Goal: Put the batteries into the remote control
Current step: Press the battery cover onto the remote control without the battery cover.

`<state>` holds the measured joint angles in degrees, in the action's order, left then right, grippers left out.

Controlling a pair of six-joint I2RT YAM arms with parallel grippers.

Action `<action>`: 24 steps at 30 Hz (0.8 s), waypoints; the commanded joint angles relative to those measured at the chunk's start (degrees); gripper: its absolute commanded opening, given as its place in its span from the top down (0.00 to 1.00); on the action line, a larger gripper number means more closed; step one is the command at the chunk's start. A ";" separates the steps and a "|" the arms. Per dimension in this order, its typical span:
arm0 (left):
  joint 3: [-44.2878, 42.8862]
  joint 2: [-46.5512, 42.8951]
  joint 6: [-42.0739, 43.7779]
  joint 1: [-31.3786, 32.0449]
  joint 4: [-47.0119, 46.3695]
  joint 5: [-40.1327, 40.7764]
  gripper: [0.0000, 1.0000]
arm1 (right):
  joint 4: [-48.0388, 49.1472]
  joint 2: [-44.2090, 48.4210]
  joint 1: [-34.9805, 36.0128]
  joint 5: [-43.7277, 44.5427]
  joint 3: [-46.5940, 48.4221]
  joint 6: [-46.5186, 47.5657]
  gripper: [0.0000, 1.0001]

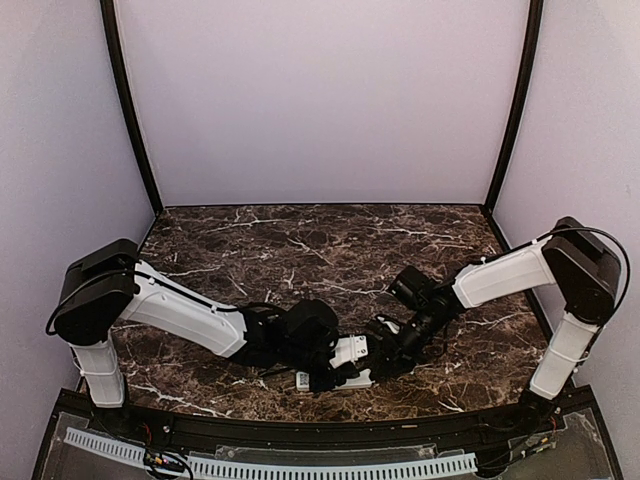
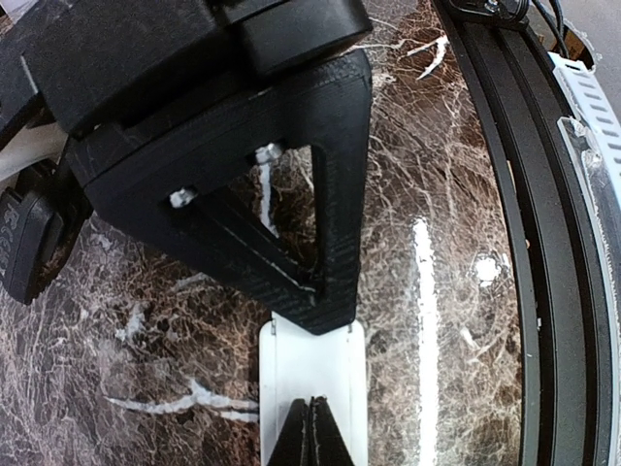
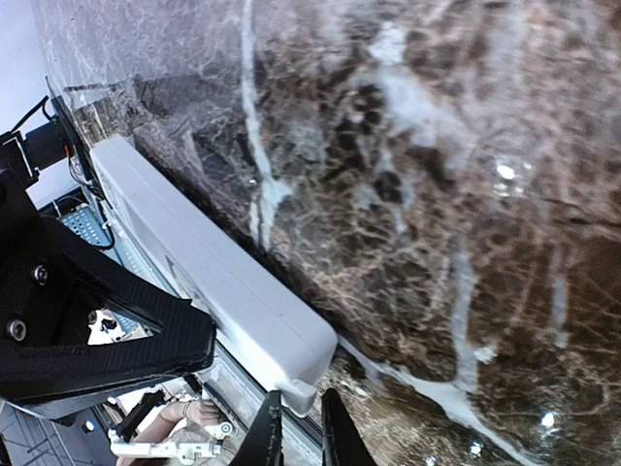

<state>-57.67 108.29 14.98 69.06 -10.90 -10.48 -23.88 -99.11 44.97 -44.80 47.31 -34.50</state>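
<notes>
Left end effector (image 2: 310, 435) is closed, its two fingers pressed together with nothing between them, right over the white remote control (image 2: 312, 374). Right end effector (image 3: 299, 432) has its fingers a narrow gap apart; whether something thin sits between them I cannot tell. Both stand low over the dark marble worktop (image 1: 330, 240). The remote control lies flat on it near the front edge, between the two arms, with the right fingertips just beside its end.

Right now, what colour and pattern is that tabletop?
Dark brown marble tabletop with white veins; it shows best in the right wrist view.
</notes>
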 commanded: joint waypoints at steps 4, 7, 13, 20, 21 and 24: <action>3.08 0.66 0.83 0.38 7.16 0.95 1.00 | 2.63 -1.54 1.14 -0.59 0.32 -0.86 0.93; 3.09 0.64 0.76 0.38 7.36 1.17 1.00 | 3.37 -1.95 1.56 -1.01 0.54 -1.38 0.95; 3.24 0.12 0.91 0.38 7.56 2.11 1.00 | 4.48 -3.01 2.47 -1.26 1.89 -2.17 0.97; 3.27 -0.06 0.93 0.38 7.64 2.61 1.00 | 6.12 -4.70 2.97 -1.35 2.89 -2.90 0.98; 3.38 -0.02 0.88 0.38 7.58 2.55 1.00 | 6.47 -4.76 3.01 -1.39 3.02 -3.06 0.98; 3.64 -0.12 0.65 0.38 7.39 2.29 1.00 | 7.27 -5.05 3.24 -1.43 3.29 -3.53 0.99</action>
<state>-56.86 107.74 15.40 69.28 -11.07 -9.37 -25.34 -101.16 45.39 -47.70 49.08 -37.19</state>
